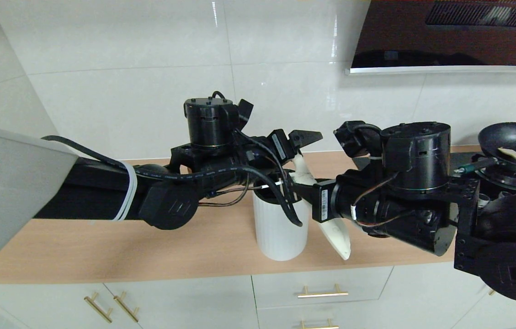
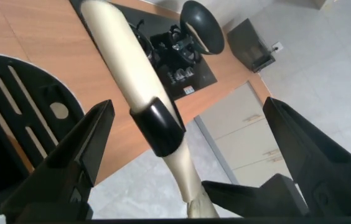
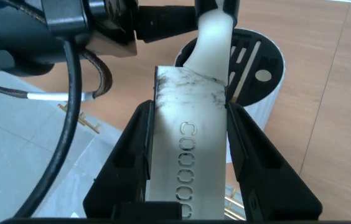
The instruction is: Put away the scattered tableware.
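A wood bench runs under white tiles. Head view: the right tool pinches a white knife just beside the holder. Left wrist: the left tool is spread wide around the knife. Right wrist: the knife is squeezed tight. It would be best to line it up over the holder, then lower it slowly.

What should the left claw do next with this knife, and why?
Probably shut the left claw on the knife's handle. Its fingers stand open on either side of the handle, apart from it, while the right claw is shut on the blade, near the white holder. A grip on the handle would likely let the right claw release.
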Motion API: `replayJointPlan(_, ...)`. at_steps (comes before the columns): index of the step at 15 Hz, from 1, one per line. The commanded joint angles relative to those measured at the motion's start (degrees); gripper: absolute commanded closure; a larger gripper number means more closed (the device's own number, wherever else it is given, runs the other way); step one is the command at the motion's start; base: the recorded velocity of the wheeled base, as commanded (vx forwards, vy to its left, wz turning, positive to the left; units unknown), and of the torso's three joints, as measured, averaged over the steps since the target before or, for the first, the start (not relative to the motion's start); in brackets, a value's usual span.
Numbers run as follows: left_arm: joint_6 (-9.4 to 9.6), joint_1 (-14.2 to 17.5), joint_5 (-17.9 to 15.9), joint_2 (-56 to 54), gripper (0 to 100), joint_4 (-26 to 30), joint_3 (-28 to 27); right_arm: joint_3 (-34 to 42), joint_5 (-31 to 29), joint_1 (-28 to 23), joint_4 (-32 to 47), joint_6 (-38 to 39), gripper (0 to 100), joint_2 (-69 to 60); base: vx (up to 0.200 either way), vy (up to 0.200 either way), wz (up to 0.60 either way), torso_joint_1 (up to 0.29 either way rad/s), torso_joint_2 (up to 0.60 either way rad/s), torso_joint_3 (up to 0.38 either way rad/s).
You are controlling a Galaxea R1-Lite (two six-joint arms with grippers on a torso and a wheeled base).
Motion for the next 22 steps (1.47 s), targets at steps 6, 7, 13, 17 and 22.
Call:
replayJointPlan(6,-0.02,0.1,-0.1,0.4,100,0.0,0.0,0.4,-0.1,0.5,-0.2,-0.1,100,-0.3,0.0,0.0,0.0,0.0,0.0,0.0)
replayJointPlan(7,-0.02,0.1,0.0,0.4,100,0.0,0.0,0.3,-0.1,0.5,-0.2,-0.1,100,-0.4,0.0,0.0,0.0,0.0,0.0,0.0)
replayJointPlan(13,-0.02,0.1,1.3,-0.4,100,-2.1,0.2,0.3,-1.6,0.4,-2.6,0.0,0,-0.1,0.0,0.0,0.0,0.0,0.0,0.0)
replayJointPlan(17,0.07,2.0,5.6,-5.1,100,-5.7,0.3,2.6,-2.9,-1.1,-11.1,-0.5,0,-3.0,0.0,0.0,0.0,0.0,0.0,0.0)
replayJointPlan(22,6.13,5.5,8.6,-9.3,100,-6.6,2.3,3.7,-2.5,-8.5,-12.1,-3.6,0,-11.8,0.0,0.0,0.0,0.0,0.0,0.0)
